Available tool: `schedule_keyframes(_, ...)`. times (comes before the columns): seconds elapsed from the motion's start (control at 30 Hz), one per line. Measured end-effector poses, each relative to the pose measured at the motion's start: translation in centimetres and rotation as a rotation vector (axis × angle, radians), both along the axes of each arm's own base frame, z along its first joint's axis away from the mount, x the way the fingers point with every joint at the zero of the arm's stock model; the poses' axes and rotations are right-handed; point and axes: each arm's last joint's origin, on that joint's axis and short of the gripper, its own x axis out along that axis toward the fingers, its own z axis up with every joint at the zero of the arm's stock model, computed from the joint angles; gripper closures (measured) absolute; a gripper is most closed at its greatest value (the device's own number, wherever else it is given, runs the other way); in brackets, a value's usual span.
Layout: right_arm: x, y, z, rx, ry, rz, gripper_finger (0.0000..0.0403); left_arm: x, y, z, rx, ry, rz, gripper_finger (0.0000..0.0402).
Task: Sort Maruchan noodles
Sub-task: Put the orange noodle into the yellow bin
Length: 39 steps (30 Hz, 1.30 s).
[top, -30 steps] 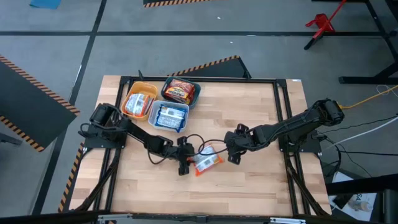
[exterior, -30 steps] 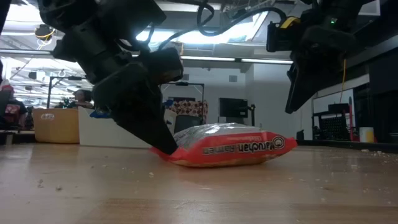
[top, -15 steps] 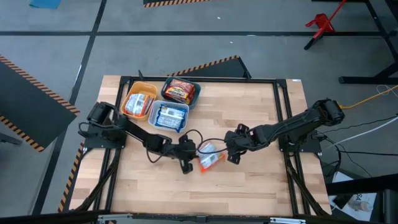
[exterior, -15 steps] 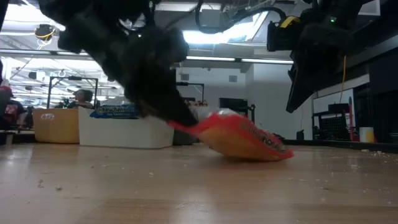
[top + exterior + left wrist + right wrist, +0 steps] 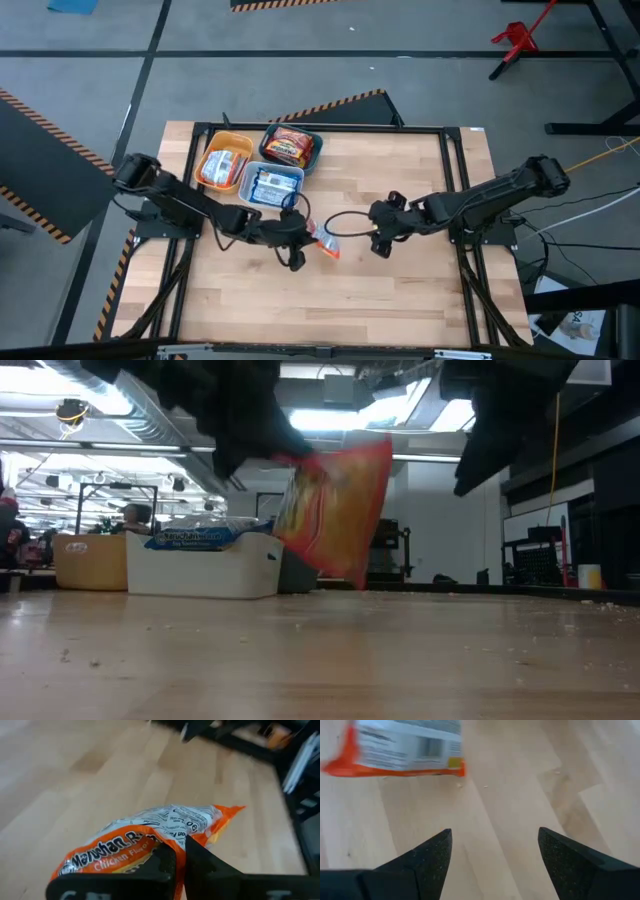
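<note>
The left pincer (image 5: 300, 238) is pinched tight on one edge of an orange-silver Maruchan packet (image 5: 328, 246), and in the low view that packet (image 5: 335, 510) hangs clear of the desk (image 5: 400, 300), tilted and dangling under the fingers. From the left wrist view the two dark fingers (image 5: 172, 862) meet right over the crimped seam, with the "Chicken Flavor" print bulging out just past them.

On the overhead view the packet sits near the middle of the desk, a touch toward 6 o'clock. The right pincer (image 5: 380, 240) hovers at about 3 o'clock from it, spread wide and holding nothing, close by but not touching.

Going outward: three bins cluster at about 10 to 11 o'clock from the packet. The white bin (image 5: 268, 203) has blue-white packets (image 5: 272, 186), the yellow bin (image 5: 232, 138) sits beside it at 9 o'clock, and the teal bin (image 5: 314, 140) with the red-orange packets (image 5: 289, 146) is behind it at 12 o'clock.

My guess on handling: it's light and crinkly, the wrapper is slick, and the noodle block inside will crack if squeezed. So the flat seam at the end looks like the right place to grab, though it'll swing.
</note>
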Motion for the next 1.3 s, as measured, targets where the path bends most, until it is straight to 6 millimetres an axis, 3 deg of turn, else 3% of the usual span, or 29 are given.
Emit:
schedule_keyframes(0.33,-1.1,-0.5,1.4,-0.034,-0.049,-0.028,0.0121,-2.2,0.8,5.4,0.032,-0.185,0.024,0.0397)
schedule_keyframes(0.67,-1.1,-0.5,1.3,-0.05,-0.039,-0.032,0.0121,-8.1,4.0,9.9,0.232,-0.169,0.292,0.0397)
schedule_keyframes(1.0,-1.1,-0.5,1.4,-0.061,-0.046,-0.031,0.0121,-15.3,8.4,10.4,0.317,0.01,0.622,0.0397)
schedule_keyframes(1.3,-1.0,-0.6,1.5,-0.078,-0.063,-0.045,0.0121,-18.2,10.8,10.0,0.335,0.151,0.747,0.0397)
